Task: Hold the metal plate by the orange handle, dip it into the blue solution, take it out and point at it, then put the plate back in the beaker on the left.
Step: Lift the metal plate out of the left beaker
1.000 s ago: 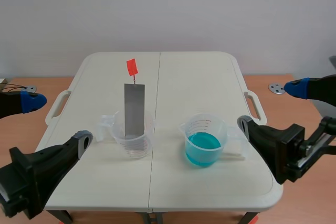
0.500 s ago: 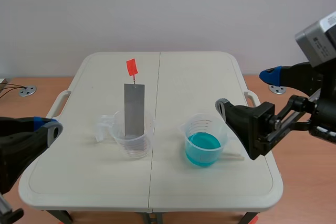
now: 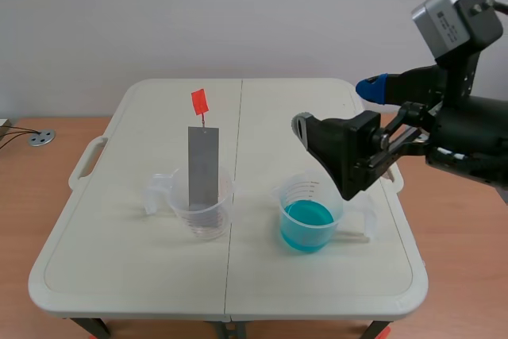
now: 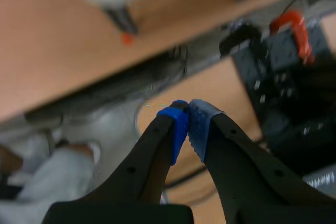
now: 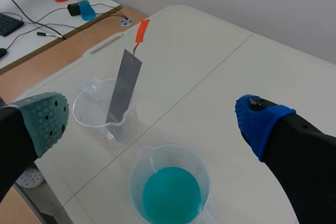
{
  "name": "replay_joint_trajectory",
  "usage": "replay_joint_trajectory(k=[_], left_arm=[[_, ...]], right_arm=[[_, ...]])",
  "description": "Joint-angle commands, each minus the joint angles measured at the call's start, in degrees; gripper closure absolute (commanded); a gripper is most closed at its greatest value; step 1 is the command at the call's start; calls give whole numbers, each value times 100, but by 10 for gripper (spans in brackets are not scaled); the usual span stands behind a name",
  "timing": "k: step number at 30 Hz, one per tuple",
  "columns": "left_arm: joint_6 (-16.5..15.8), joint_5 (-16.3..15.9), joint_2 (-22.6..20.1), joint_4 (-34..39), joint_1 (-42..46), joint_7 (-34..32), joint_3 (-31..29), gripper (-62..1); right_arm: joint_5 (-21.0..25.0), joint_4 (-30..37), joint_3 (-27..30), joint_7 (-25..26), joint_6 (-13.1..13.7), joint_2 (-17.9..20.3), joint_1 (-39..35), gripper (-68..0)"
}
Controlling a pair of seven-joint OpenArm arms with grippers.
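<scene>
The right gripper (image 5: 153, 121) is hanging with fingers spread wide. Ahead, nearer its grey-green finger, the metal plate (image 5: 123, 90) is leaning in the clear beaker (image 5: 86, 114). It is looking thin, stiff, light; its small orange handle (image 5: 142, 30) is asking for a gentle pinch.
</scene>
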Motion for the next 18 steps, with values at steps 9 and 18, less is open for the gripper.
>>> replay_joint_trajectory(k=[9, 18], left_arm=[[-162, 74, 400, -1803, -713, -66, 452, -32], [-214, 553, 713, -2931, -1311, -70, 927, -31]], right_arm=[[81, -553, -282, -367, 153, -669, 772, -665], [81, -1123, -704, -503, 173, -1045, 1497, -665]])
